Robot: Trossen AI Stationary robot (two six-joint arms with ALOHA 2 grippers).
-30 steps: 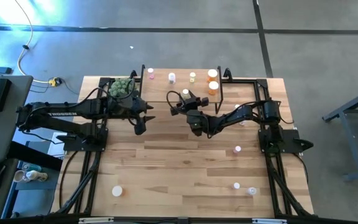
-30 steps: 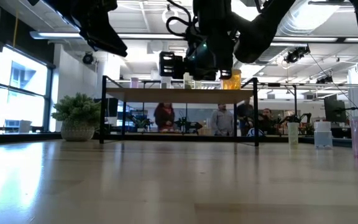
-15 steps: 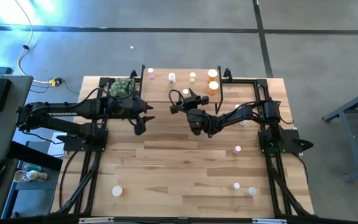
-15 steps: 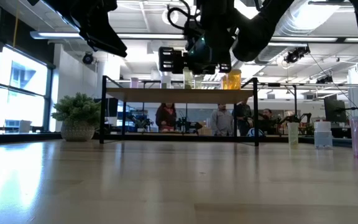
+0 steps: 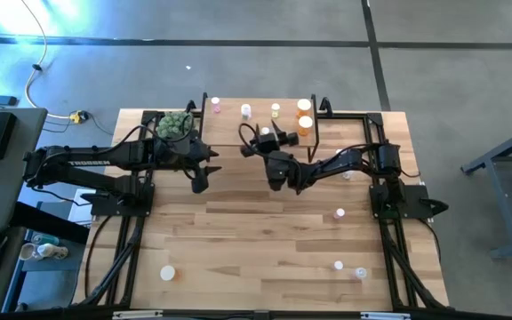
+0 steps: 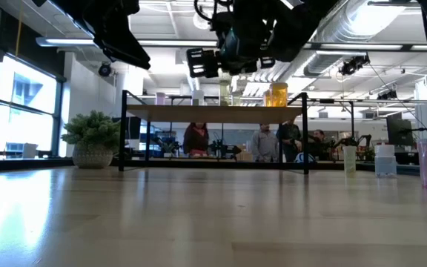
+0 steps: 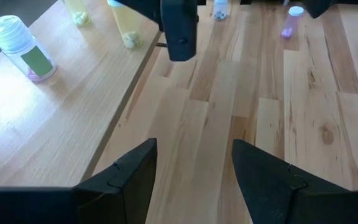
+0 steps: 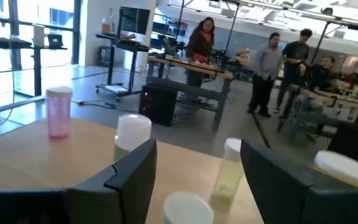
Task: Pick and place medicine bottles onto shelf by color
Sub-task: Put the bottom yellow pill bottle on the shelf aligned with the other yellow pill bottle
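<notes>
Near the front edge of the tabletop [image 5: 238,240], several medicine bottles [image 5: 339,265] wait for me. My left hand [image 5: 201,174] hangs wide and empty mid-table. My right hand [image 5: 265,142], wide and empty, hovers at the shelf [image 5: 256,120] along the far edge, where other bottles stand. Next, I judge, I must fetch another bottle.

Big wooden table [image 5: 238,231] is carrying the shelf [image 5: 256,120] along its far edge, a potted plant [image 5: 174,124] sitting just beside the shelf. Bottles are standing on the shelf, with more bottles [image 5: 340,213] scattered well away from it.
</notes>
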